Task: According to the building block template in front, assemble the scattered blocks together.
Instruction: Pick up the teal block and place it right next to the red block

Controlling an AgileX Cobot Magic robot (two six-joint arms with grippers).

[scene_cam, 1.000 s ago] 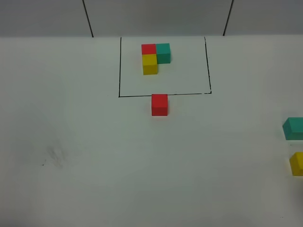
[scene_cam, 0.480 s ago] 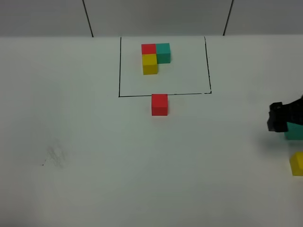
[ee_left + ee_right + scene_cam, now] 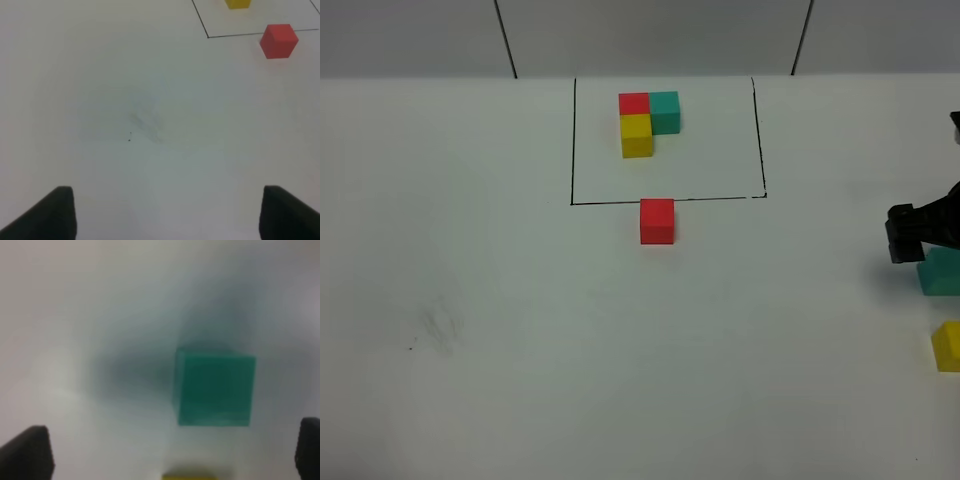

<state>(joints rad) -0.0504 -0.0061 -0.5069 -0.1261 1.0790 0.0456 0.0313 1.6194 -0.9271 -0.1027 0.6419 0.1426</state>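
White table [image 3: 500, 300] is filling nearly the whole high view, with a grey wall [image 3: 650, 35] running along the top. You are looking at the template [image 3: 645, 120] sitting at top centre inside a thin black frame [image 3: 572, 150]: red at the corner, teal to its right, yellow below the red. It is standing there as your reference, so I judge it is not meant to be touched.

The red block [image 3: 657, 221] is sitting just below the frame's lower line, at the centre of the view and well apart from the other two. It is probably serving as the anchor for the copy. The teal block [image 3: 942, 277] and the yellow block [image 3: 948, 346] are lying at the right edge, both partly cut off, with yellow below teal and near it.

Your right hand [image 3: 167, 455] is hanging over the teal block, and one dark finger [image 3: 904, 236] is showing just left of it in the high view. In the blurred right wrist view its jaws are standing wide apart, released, with the teal block ahead of them and not touching. I judge you are lining up to grip teal so it can go to the red block's right.

Your left hand [image 3: 167, 215] is also spread and gripping nothing, hovering over bare table near a faint grey smudge [image 3: 145, 120].

Nothing is carrying a brand, label or readable writing; the frame is the only marking.
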